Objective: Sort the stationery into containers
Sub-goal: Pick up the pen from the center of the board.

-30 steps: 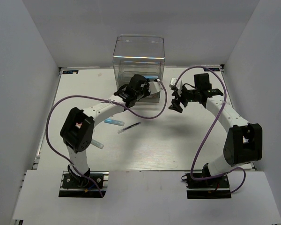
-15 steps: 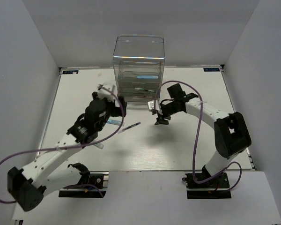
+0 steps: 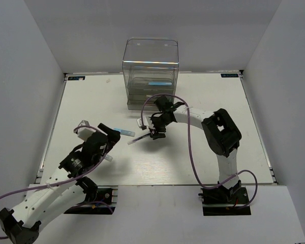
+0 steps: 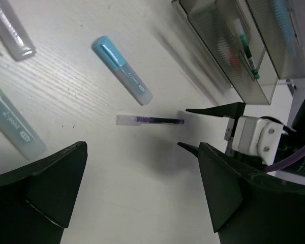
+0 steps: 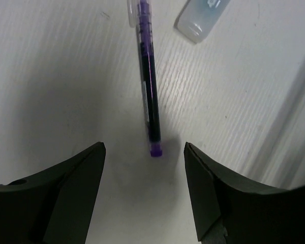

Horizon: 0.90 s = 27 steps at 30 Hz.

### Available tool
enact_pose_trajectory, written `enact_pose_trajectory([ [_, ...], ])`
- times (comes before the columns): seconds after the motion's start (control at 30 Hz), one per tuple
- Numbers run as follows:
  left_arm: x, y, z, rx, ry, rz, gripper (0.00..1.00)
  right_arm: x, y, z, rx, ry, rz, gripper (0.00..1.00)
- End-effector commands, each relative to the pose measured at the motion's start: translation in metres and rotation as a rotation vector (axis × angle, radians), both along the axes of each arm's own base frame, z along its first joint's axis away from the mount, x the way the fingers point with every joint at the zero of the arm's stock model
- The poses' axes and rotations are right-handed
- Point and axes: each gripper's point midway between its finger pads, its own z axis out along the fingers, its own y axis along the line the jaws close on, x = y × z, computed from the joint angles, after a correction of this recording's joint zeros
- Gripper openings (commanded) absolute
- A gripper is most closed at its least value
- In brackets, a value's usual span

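The loose pieces lie on the white table (image 3: pixel 203 152) at the middle left of the top view. A thin purple pen (image 3: pixel 140 137) is there, with a light blue marker (image 3: pixel 124 132) just up and left of it. My left wrist view has the purple pen (image 4: pixel 150 120) at centre and the light blue marker (image 4: pixel 122 70) above it, apart from it. A pale green marker (image 4: pixel 12 124) sits at the left edge and a greyish clear stick (image 4: pixel 12 28) in the upper left corner. My left gripper (image 3: pixel 111 134) hangs over these at the lower left, jaws spread as wide as they go, grasping nothing. My right gripper (image 5: pixel 144 152) is released too and low over the table. Its fingers (image 5: pixel 56 188) stand either side of the pen's purple end (image 5: pixel 155 150), with a gap on each side, not touching it. The clear drawer box (image 3: pixel 150 71) stands at top centre, with a light blue stick (image 3: pixel 159 83) in an upper drawer. In the upper right of the left wrist view, one drawer (image 4: pixel 229 61) holds a white and green pen (image 4: pixel 245 47) and something red, blurred through the plastic.
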Motion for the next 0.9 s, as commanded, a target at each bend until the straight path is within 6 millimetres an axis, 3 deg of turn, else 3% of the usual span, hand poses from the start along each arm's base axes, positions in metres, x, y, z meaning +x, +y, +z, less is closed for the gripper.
enact_pose_trajectory([
  [0.0,-0.013,0.019,-0.017,-0.079,0.083,0.163,1.00,0.000,0.017,0.003,-0.009,-0.028,0.031,0.70],
  [0.13,-0.020,0.022,-0.029,-0.107,0.124,0.195,1.00,-0.006,0.023,-0.004,-0.034,-0.006,0.053,0.68],
  [0.23,-0.025,0.026,-0.040,-0.116,0.165,0.237,1.00,-0.016,0.021,-0.014,-0.070,0.017,0.084,0.60],
  [0.37,-0.031,0.031,-0.050,-0.125,0.224,0.303,1.00,-0.020,0.015,-0.025,-0.103,0.037,0.087,0.47],
  [0.5,-0.034,0.033,-0.056,-0.123,0.250,0.331,1.00,-0.025,0.005,-0.033,-0.145,0.062,0.086,0.25],
  [0.63,-0.035,0.034,-0.064,-0.106,0.264,0.334,1.00,-0.029,-0.004,-0.033,-0.170,0.080,0.065,0.10],
  [0.73,-0.037,0.035,-0.067,-0.096,0.278,0.343,1.00,-0.024,-0.007,-0.023,-0.162,0.069,0.017,0.03],
  [0.77,-0.038,0.037,-0.070,-0.082,0.291,0.345,1.00,-0.023,-0.005,-0.006,-0.132,0.060,-0.012,0.03],
  [0.83,-0.040,0.038,-0.073,-0.073,0.304,0.354,1.00,-0.020,-0.003,0.007,-0.089,0.052,-0.037,0.01],
  [0.87,-0.040,0.038,-0.073,-0.073,0.304,0.354,1.00,-0.018,-0.003,0.030,-0.041,0.023,-0.066,0.01],
])
